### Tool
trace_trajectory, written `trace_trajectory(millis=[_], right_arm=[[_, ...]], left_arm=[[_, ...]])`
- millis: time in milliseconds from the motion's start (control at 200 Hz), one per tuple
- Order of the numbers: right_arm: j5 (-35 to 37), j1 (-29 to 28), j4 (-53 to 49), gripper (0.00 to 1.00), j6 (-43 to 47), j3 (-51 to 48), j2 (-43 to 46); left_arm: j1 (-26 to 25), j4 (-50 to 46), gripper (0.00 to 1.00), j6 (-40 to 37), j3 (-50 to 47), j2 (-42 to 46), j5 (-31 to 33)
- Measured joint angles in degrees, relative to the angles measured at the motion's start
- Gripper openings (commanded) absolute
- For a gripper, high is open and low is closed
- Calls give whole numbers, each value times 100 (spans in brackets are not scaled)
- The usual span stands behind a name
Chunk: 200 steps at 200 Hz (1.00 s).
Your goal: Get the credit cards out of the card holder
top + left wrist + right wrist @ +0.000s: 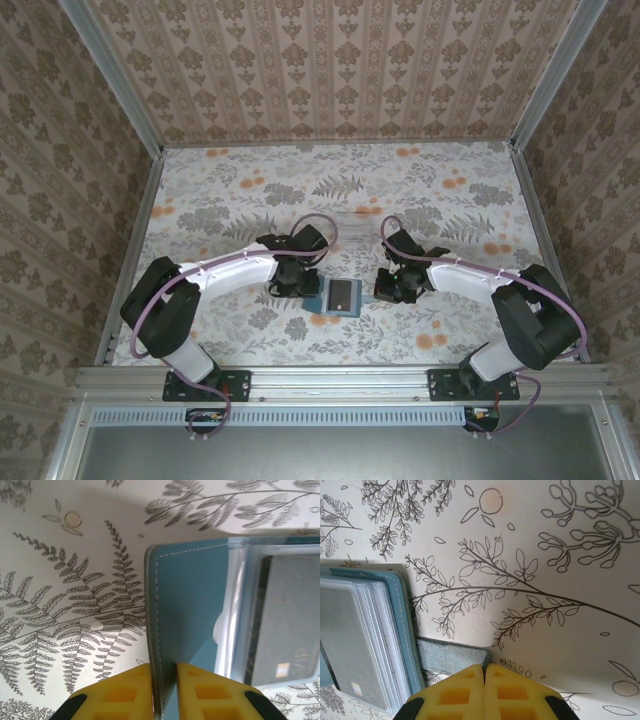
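The teal card holder (322,303) lies open on the floral table between my two grippers. A dark grey credit card (342,297) sits in its clear sleeves. In the left wrist view my left gripper (163,667) is closing on the edge of the holder's left cover (190,605), which stands up between the yellow fingers (125,690). The dark grey card (285,625) lies beyond, under clear plastic. My right gripper (484,667) is shut on the end of the holder's blue-grey strap tab (452,657). The holder's right cover (400,620) and sleeves (360,640) are at the left.
The floral tablecloth (400,190) stretches far behind the holder. Patterned walls (330,70) and metal rails (135,250) close off the back and both sides. A transparent tray (350,222) lies just behind the grippers. Both arms reach in from the near edge.
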<state>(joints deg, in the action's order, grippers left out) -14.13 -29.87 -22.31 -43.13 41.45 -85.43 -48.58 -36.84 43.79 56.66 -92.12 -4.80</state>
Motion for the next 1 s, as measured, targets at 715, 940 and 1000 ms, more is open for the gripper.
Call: trace_trajectory(millis=[715,940,1000], right_arm=[[678,4,-1193,26,450,627,68],[678,-39,-1370,26,455,826,297],[610,-57,-1370,26,435,841,363]], left_arm=[[28,216,32,-142,-363,-232,-201],[-83,-48,33,-247,-109,-446,-48],[-96,-70,34,-258,-92,-452,-9]])
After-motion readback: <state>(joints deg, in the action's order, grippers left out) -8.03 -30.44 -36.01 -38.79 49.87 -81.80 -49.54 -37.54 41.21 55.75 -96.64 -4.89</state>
